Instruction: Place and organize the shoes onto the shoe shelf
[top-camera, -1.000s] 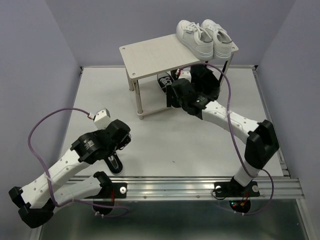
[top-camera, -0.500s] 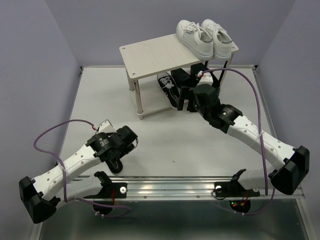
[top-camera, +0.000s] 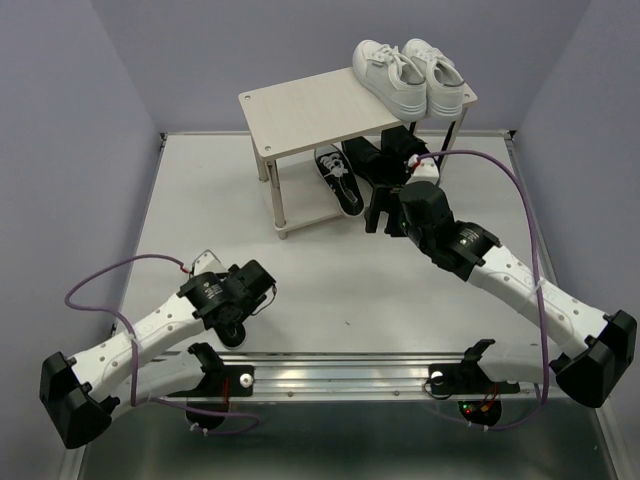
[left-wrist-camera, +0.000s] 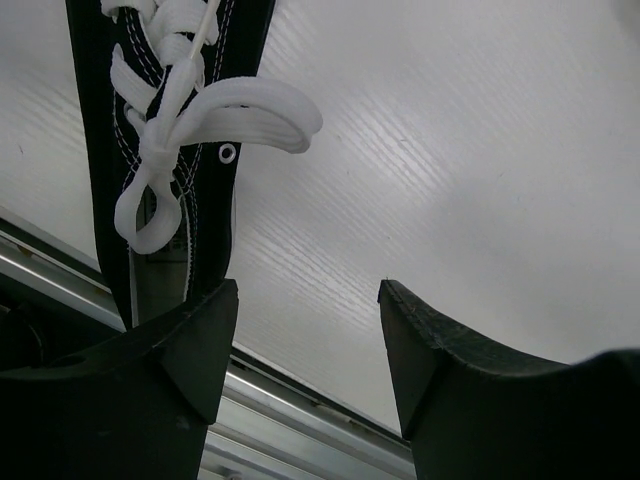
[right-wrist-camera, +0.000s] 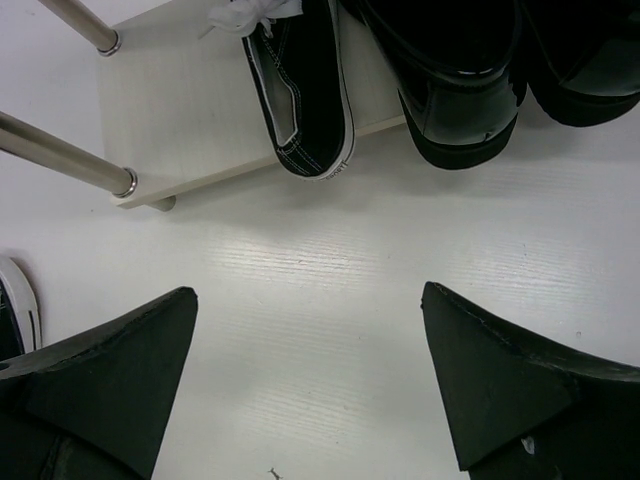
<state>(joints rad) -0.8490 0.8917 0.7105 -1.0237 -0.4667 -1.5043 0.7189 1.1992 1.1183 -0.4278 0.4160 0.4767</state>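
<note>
White tabletop holds shoe shelf; white sneakers on top.

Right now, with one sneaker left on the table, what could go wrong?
The last sneaker lines up with one finger of the left tool, not its gap, so lowering could press on it or catch only laces. It lies beside the metal rail, which the tool might strike. The shelved sneaker overhangs the lower board; a bump could drop it.

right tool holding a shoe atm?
No, the right tool is open with only table between its fingers; the black sneaker lies on the shelf.
</note>
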